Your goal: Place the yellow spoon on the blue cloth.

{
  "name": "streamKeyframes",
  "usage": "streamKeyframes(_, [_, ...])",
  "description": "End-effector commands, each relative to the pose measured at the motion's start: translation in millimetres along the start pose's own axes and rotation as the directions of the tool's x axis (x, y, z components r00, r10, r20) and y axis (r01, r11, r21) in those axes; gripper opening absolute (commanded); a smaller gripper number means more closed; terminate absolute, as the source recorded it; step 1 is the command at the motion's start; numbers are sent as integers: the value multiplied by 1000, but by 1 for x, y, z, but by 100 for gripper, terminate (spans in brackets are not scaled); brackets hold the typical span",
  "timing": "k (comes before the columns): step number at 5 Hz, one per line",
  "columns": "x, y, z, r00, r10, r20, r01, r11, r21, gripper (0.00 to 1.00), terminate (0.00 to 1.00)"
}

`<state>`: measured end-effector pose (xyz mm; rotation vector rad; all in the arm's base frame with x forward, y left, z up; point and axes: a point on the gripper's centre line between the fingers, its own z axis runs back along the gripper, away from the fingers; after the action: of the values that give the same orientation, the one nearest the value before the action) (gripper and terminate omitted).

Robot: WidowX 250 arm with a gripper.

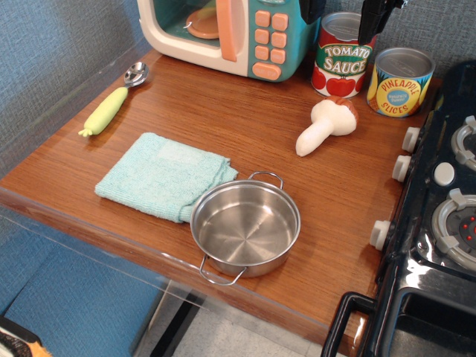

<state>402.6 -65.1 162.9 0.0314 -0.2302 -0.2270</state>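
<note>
The yellow spoon (111, 104) lies on the wooden tabletop at the far left, its pale yellow-green handle pointing to the front left and its shiny metal bowl toward the toy microwave. The blue cloth (163, 175) lies folded flat near the table's front edge, a short way in front of and to the right of the spoon. The gripper (378, 16) hangs at the top edge of the view, above the cans at the back right, far from the spoon. Only its dark lower part shows, with its jaws wide open. Nothing is seen in it.
A steel pot (245, 226) stands by the cloth's right corner at the front edge. A white mushroom toy (324, 125) lies mid-right. A tomato sauce can (342, 58) and pineapple can (400, 82) stand at the back. A toy microwave (223, 33) stands back left, a toy stove (439, 223) on the right.
</note>
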Motion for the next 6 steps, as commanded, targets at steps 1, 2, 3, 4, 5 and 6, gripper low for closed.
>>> streamKeyframes(1, [0, 0, 0, 1000, 0, 0, 0, 1000, 0, 100, 0])
streamKeyframes(2, [-19, 29, -7, 999, 41, -31, -40, 999, 33, 100, 0])
streamKeyframes(3, [-40, 59, -13, 989, 133, -63, -130, 991, 40, 100, 0])
streamKeyframes(4, [-58, 91, -22, 979, 172, -111, -160, 981, 107, 100, 0])
streamKeyframes(5, [-82, 125, -34, 978, 177, -114, -160, 977, 143, 100, 0])
streamKeyframes(6, [-101, 150, -41, 966, 229, -121, -204, 961, 187, 100, 0])
